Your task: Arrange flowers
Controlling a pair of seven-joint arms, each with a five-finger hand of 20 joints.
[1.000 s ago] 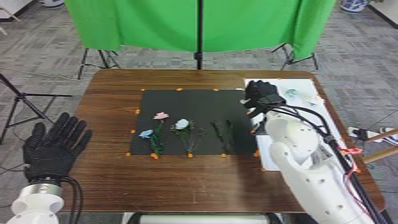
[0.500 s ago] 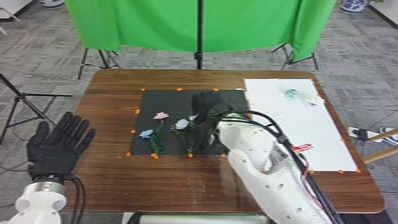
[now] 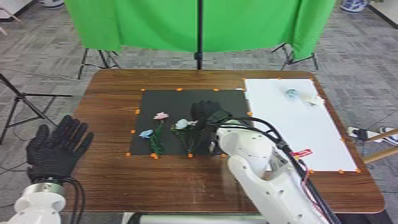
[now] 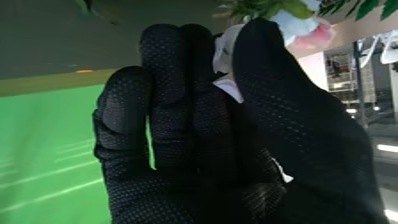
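Now back over the flowers: right robot hand (image 3: 209, 111) close beside the white, round-headed artificial flower (image 3: 183, 123)

The white flower lies on the black rectangular mat (image 3: 169, 101), its head near the robot's right fingers. Left of it lie the pink artificial flower (image 3: 161, 115) and the light-blue artificial flower (image 3: 147, 134), their green stems trailing toward the robot.

The big change is the right arm's swing: a second ago the hand was over the white rectangular board (image 3: 293, 135); now it is over the mat, having edged slightly toward the robot since the middle frame. It now covers much of the spot where dark stems lay in plain sight, so those stems look like the likely target, with a set-down to follow. The long leaves and petals could snag as it works.

The right fingers look extended, the thumb alongside; something pale shows between them, but whether it is held I can't tell. The pale blue-green blossom (image 3: 291, 93) and small white blossom (image 3: 314, 100) sit at the board's far end, less obstructed than in the first frame. Farther out, the left robot hand (image 3: 58, 152) waits with fingers spread at the brown wooden table's (image 3: 115, 185) left side, much as before.
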